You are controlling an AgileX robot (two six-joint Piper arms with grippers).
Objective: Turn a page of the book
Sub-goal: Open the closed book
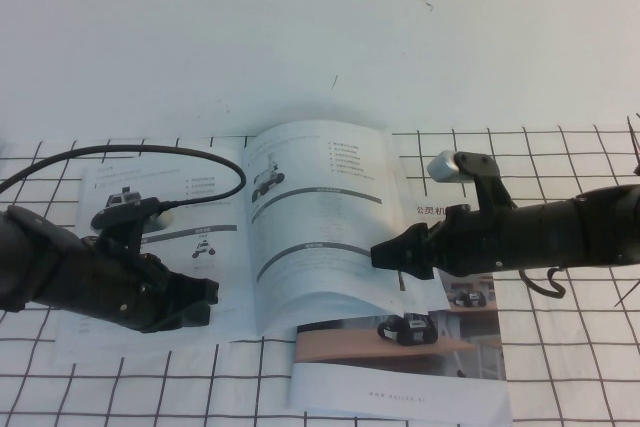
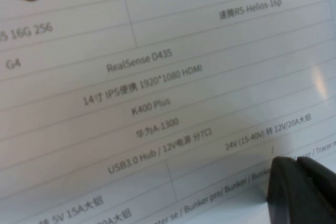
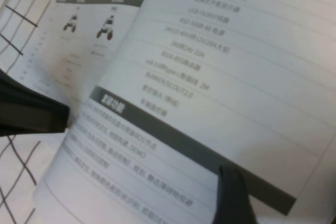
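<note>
The book [image 1: 150, 197] lies open on the gridded mat, its left leaf flat. My left gripper [image 1: 205, 299] is shut and presses its tips on that left leaf near the lower edge; in the left wrist view the closed tips [image 2: 294, 182] rest on printed text [image 2: 157, 77]. The page [image 1: 320, 237], white with a wheeled-robot photo and dark grey bars, is lifted and bowed upward. My right gripper [image 1: 383, 255] is open at its right edge. In the right wrist view one finger [image 3: 234, 198] lies over the page [image 3: 210, 77]; the other is visible at the left.
A second booklet [image 1: 420, 342] with a Chinese title and a wooden-desk photo lies under the book's right side, toward the front. A black cable [image 1: 150, 152] arcs over the left leaf. The black-gridded mat [image 1: 560, 367] covers the near table, with plain white surface [image 1: 300, 27] beyond.
</note>
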